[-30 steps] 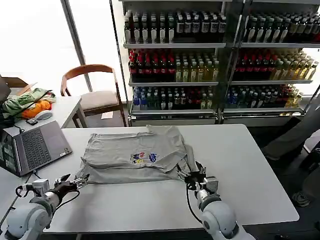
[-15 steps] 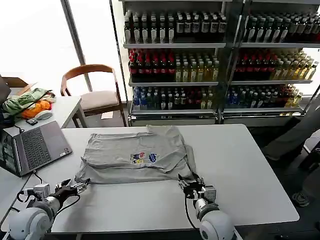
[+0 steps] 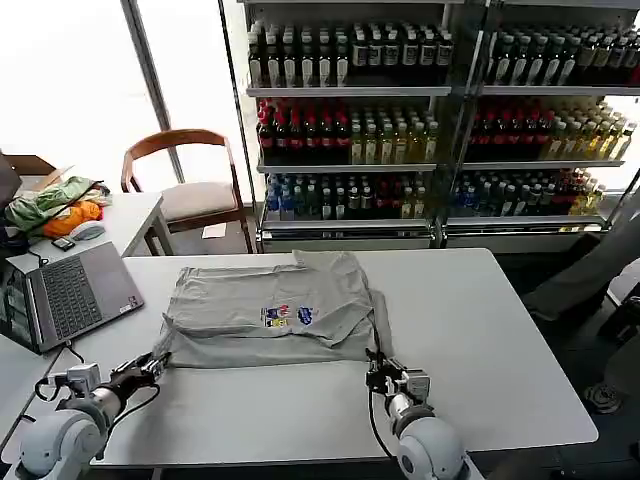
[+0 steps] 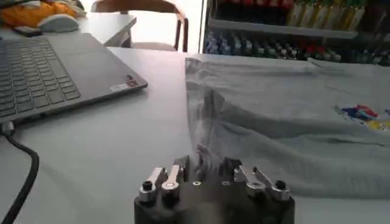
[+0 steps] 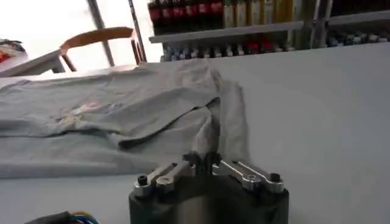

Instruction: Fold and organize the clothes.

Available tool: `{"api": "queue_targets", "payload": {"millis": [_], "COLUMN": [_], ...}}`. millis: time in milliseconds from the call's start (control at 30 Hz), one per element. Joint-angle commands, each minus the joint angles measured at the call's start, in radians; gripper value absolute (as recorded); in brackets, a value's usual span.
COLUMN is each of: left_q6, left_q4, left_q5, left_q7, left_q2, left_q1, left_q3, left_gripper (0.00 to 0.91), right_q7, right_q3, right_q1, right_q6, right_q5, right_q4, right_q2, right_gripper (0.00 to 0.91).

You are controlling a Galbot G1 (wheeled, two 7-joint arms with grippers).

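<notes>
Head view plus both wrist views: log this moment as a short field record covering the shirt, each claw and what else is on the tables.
shirt: grey, chest print up, lying partly folded on the white table
left claw: at the shirt's near left corner, shut on the hem
right claw: at the shirt's near right corner, shut on the hem
laptop: open, to the robot's left of the shirt
bundle: green-and-orange cloth on the side table
task state: folding not finished
</notes>
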Motion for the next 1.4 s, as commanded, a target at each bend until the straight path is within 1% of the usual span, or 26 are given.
{"api": "queue_targets", "payload": {"millis": [33,100,267,500,800,933,1100,1267,1400], "left_q6": [-0.007,-0.009,-0.010,-0.005,0.017,0.038,0.040,0.041,0.042], "left_q4": [0.012,0.002,-0.036,-0.100,-0.201,-0.256,-0.318,-0.370,-0.409], "left_q5": [-0.011,-0.019,-0.019,-0.035,-0.041,-0.055,-0.055,-0.030,-0.025], "left_q7": [-0.003,-0.009,-0.020,-0.037,-0.081,-0.099,-0.104,-0.107,-0.108], "left_q2": [-0.001,-0.007,-0.018,-0.013,-0.036,-0.048,-0.069,-0.098,-0.141], "left_q1": [-0.011,-0.010,0.004,0.039,0.132,0.188,0.279,0.333,0.397], "left_q3": [0.009,0.015,0.019,0.009,0.005,-0.024,-0.071,-0.115,-0.158], "left_gripper": [0.000,0.000,0.000,0.000,0.000,0.000,0.000,0.000,0.000], "right_q7": [0.002,-0.003,-0.008,-0.015,-0.025,-0.016,-0.004,-0.009,-0.019], "right_q3": [-0.003,0.010,0.029,0.074,0.124,0.125,0.120,0.132,0.146], "right_q1": [0.002,-0.003,-0.028,-0.085,-0.244,-0.284,-0.342,-0.407,-0.451], "right_q6": [-0.007,-0.009,-0.008,-0.003,0.004,-0.005,-0.022,-0.021,-0.018], "right_q5": [0.007,0.024,0.028,0.036,0.033,0.032,0.024,0.012,0.005], "right_q4": [-0.013,-0.001,0.030,0.078,0.209,0.272,0.335,0.378,0.406], "right_q2": [-0.002,-0.012,-0.036,-0.062,-0.107,-0.113,-0.123,-0.151,-0.176], "right_gripper": [0.000,0.000,0.000,0.000,0.000,0.000,0.000,0.000,0.000]}}
